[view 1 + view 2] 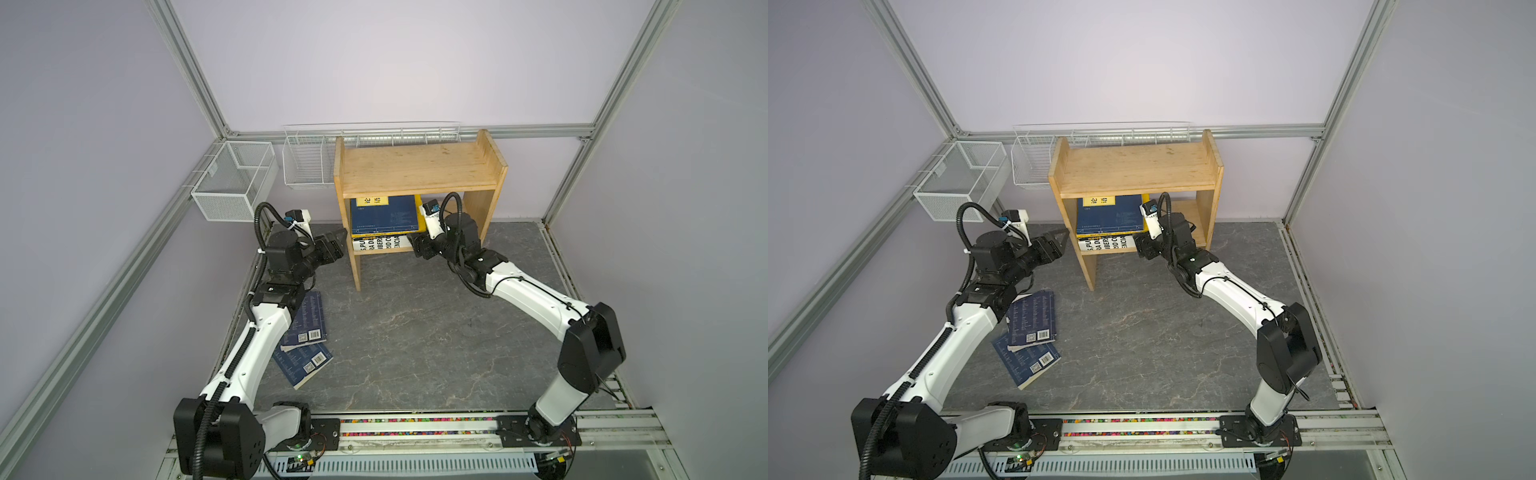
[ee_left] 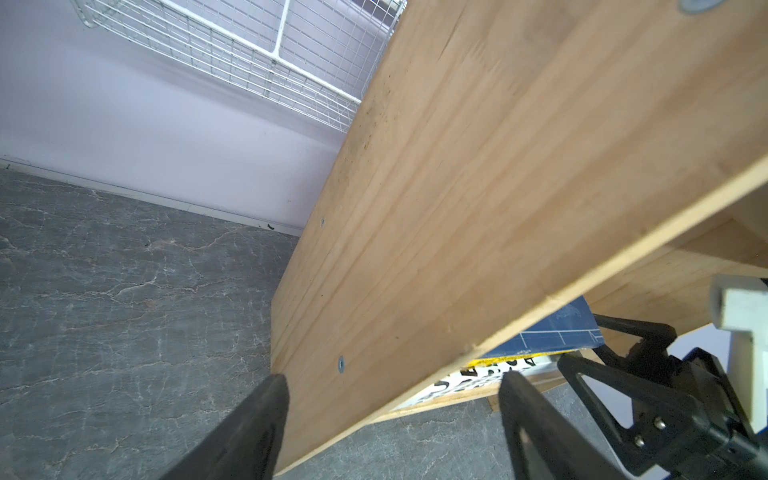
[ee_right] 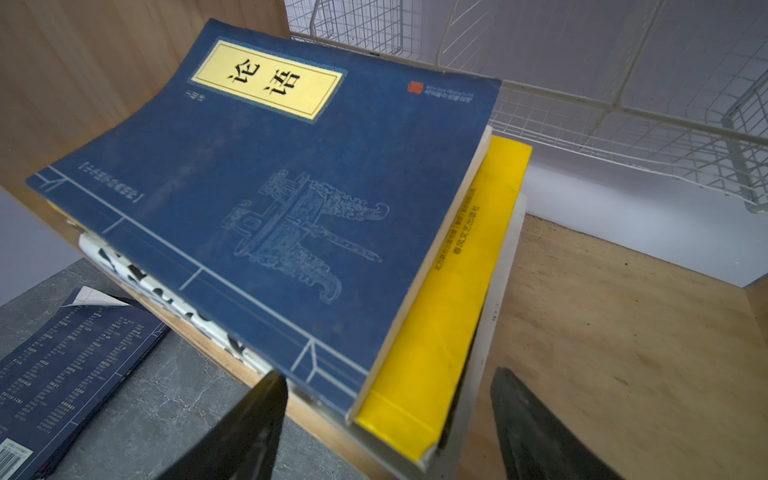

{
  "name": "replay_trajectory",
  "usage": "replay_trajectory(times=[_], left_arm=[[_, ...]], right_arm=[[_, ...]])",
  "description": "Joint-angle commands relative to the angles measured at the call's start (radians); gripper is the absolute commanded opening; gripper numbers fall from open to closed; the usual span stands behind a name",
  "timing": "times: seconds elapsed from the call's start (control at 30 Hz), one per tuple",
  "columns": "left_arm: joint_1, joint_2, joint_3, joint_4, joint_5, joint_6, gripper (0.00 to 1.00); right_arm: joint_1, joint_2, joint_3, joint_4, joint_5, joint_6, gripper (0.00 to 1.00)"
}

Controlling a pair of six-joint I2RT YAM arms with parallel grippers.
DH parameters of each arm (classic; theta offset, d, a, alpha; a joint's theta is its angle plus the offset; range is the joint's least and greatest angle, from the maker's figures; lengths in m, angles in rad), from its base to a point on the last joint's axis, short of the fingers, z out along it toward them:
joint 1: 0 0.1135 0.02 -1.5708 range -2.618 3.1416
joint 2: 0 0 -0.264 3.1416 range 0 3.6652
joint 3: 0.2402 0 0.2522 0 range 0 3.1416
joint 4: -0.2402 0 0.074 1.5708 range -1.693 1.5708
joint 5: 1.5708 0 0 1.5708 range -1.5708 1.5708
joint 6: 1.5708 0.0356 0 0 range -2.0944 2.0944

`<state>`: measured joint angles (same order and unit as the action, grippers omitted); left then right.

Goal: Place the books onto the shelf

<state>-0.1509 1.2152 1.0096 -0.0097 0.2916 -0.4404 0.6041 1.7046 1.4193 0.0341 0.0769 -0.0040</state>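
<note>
The left arm (image 1: 257, 349) comes up from its base at the front, bends at the elbow and reaches forward. Its wrist (image 1: 286, 253) turns toward the middle. The left gripper (image 1: 337, 243) points to the right, and its two black fingers (image 2: 257, 419) are wide apart with nothing in them. The right arm (image 1: 536, 299) bends high at the elbow and reaches forward and left. The right gripper (image 1: 413, 246) points left, facing the left one. Its fingers (image 3: 253, 419) are wide apart too and grip nothing.
</note>
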Motion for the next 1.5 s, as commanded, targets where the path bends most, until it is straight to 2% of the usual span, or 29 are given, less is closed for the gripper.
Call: replay_trajectory(times=[0.0, 0.27, 0.63, 1.0, 1.2, 1.3, 1.37, 1.43, 1.47], left_arm=[[0.004, -0.009, -0.003, 0.001, -0.006, 0.005, 0.8], [0.004, -0.005, -0.002, 0.002, -0.007, 0.005, 0.8], [0.004, 0.004, -0.006, 0.007, -0.006, 0.002, 0.8], [0.004, 0.005, -0.01, 0.001, -0.023, 0.003, 0.8], [0.005, -0.012, -0.026, -0.043, -0.099, 0.005, 0.8], [0.013, -0.031, -0.041, -0.1, -0.172, -0.012, 0.8], [0.026, -0.036, -0.05, -0.174, -0.276, -0.036, 0.82], [0.062, -0.032, -0.067, -0.259, -0.383, -0.089, 0.85], [0.093, -0.026, -0.076, -0.29, -0.402, -0.124, 0.86]], right_arm=[[-0.011, 0.018, 0.019, 0.034, -0.032, -0.001, 0.79], [-0.01, 0.018, 0.023, 0.025, -0.054, 0.002, 0.73], [-0.008, 0.01, 0.024, 0.027, -0.059, 0.004, 0.56], [-0.003, -0.002, 0.012, 0.012, -0.057, -0.006, 0.69], [-0.002, -0.047, 0.0, -0.005, -0.029, 0.005, 0.75], [-0.002, -0.08, 0.0, -0.042, -0.003, 0.036, 0.79], [0.001, -0.11, -0.007, -0.085, 0.013, 0.078, 0.81], [0.004, -0.154, -0.036, -0.105, -0.009, 0.136, 0.84], [0.007, -0.177, -0.056, -0.11, -0.02, 0.168, 0.85]])
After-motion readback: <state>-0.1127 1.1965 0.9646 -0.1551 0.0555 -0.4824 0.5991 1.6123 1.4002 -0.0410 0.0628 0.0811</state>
